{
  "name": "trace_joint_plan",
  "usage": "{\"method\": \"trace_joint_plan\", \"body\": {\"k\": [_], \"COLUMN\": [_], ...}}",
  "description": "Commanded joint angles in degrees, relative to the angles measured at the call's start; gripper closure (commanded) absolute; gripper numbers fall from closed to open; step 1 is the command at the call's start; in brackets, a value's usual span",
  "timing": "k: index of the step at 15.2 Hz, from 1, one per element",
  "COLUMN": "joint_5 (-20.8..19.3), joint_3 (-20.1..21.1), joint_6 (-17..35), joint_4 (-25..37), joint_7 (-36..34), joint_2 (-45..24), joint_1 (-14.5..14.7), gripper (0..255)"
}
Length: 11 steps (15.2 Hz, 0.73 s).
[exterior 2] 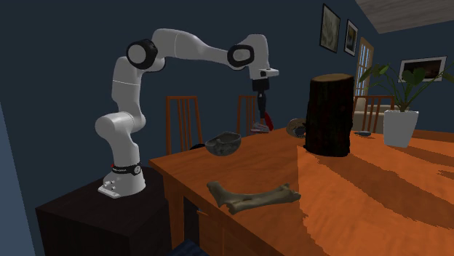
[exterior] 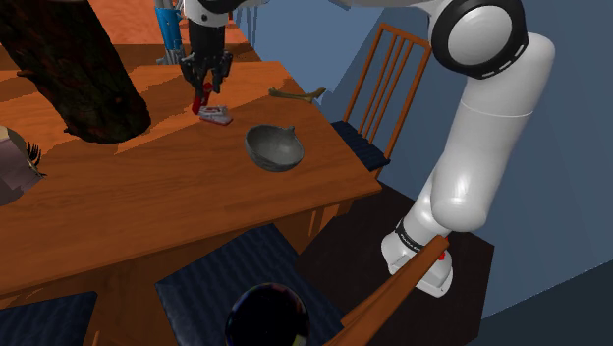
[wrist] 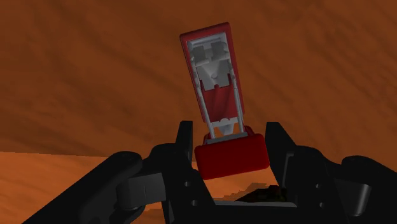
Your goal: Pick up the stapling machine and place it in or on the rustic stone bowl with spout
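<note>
My fingers (wrist: 185,143) gripped the red stapler (wrist: 213,76) by one end, seemingly tipped off the table (exterior: 177,206); the grey bowl (exterior: 274,147) waited empty.

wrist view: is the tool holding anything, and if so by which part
The tool is shut on the red stapler, clasping its solid red end between the two fingers; the rest sticks out ahead of them.

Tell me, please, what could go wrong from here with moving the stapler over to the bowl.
The jaws clasp the red stapler by one end only, so it may swing or slip on the way. The grey bowl is small; released off-centre, the stapler might catch its rim and fall onto the table.
</note>
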<state>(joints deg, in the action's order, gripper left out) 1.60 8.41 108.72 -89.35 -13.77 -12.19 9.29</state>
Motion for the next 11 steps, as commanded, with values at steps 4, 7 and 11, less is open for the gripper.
{"method": "trace_joint_plan", "body": {"k": [4,7,11], "joint_5": [0.0,-0.1,-0.2], "joint_3": [0.0,0.1,0.1], "joint_6": [-3.8,-6.2,-8.9], "joint_4": [3.7,6.4,9.6], "joint_7": [-0.2,-0.3,-0.5], "joint_2": [0.1,-0.2,-0.7], "joint_1": [0.1,0.1,0.2], "gripper": [255,255,255]}}
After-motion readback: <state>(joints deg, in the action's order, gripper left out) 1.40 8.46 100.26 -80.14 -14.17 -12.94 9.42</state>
